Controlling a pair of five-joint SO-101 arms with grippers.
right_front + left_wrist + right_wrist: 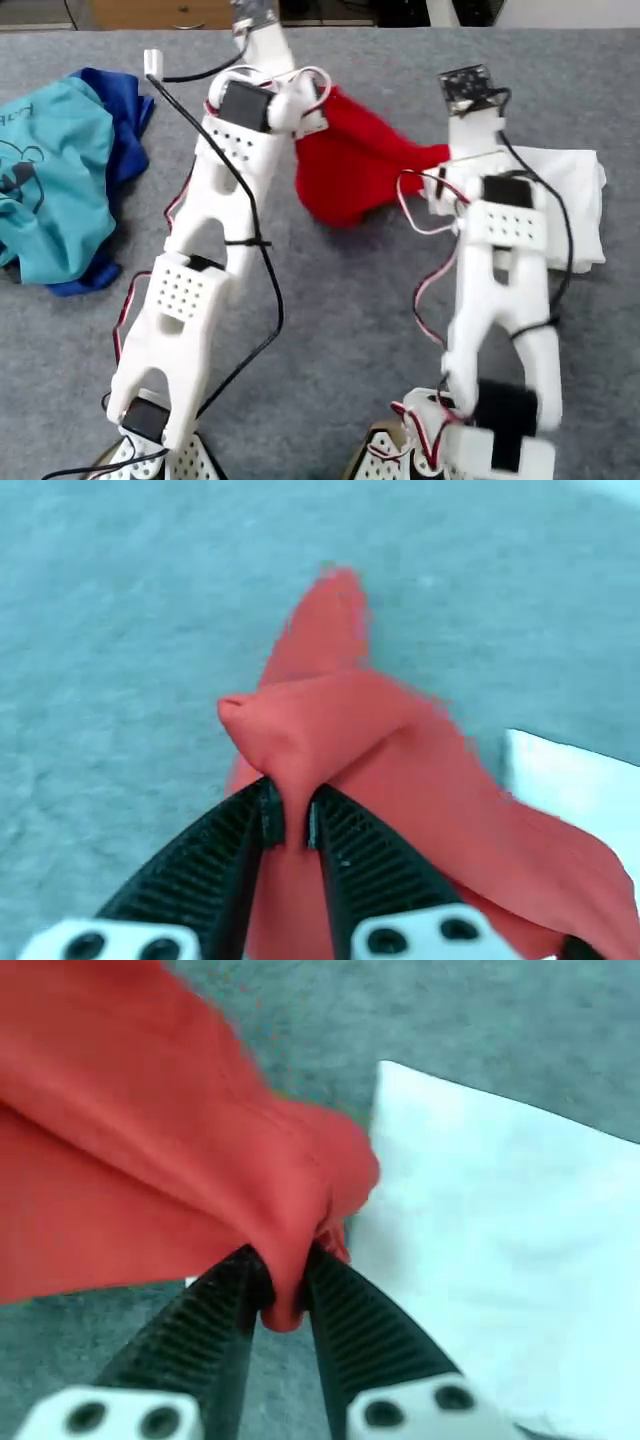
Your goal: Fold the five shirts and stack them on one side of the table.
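A red shirt (350, 165) hangs stretched between both arms above the grey table. My left gripper (290, 825) is shut on a bunched corner of the red shirt (330, 730). At the shirt's other end, my right gripper (287, 1285) is shut on a fold of the red shirt (150, 1150), right beside a folded white shirt (500, 1230). In the high view the folded white shirt (575, 195) lies at the right of the table, partly under the right arm. A teal shirt (55, 175) lies crumpled on a blue shirt (120, 115) at the far left.
The grey table (350, 300) has bare room in the middle between the two arms and along the back. A black cable (250, 240) runs along the left arm. Furniture stands beyond the table's far edge.
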